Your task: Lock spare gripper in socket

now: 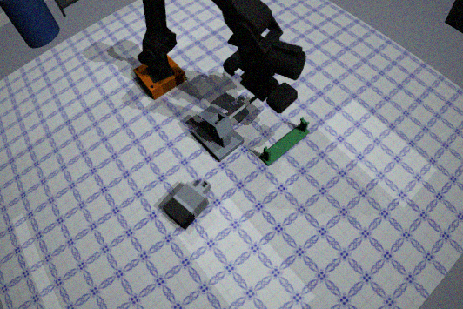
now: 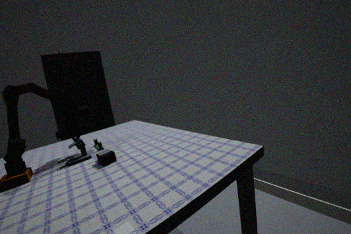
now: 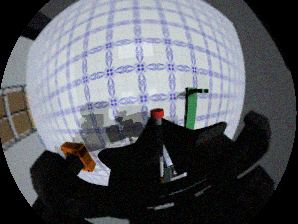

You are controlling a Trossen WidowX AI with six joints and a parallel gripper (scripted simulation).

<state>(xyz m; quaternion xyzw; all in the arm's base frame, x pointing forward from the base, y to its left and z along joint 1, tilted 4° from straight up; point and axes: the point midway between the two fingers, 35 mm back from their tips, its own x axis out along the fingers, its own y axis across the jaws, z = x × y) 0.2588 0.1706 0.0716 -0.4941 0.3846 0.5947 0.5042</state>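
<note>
Holding the red-capped, slim metal pin (image 1: 241, 108) (image 2: 72, 145) (image 3: 157, 114), the black gripper (image 1: 257, 97) (image 2: 76, 138) (image 3: 153, 119), jaws closed on it, seems to have it nearly or fully out beside the grey angular mount (image 1: 231, 142) (image 2: 78, 160), readying the socket for docking.

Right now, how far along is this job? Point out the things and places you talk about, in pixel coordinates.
Early on. The gripper (image 1: 258, 99) (image 3: 153, 119) is shut on the pin (image 1: 236, 112) (image 3: 157, 114), whose shaft shows beside the mount (image 1: 232, 144); whether its tip is fully out, I can't tell. The spare (image 1: 184, 200) (image 2: 106, 157) lies apart on the cloth, so docking is left. After that come pushing the pin through both, opening the fingers and moving the arm clear.
</note>
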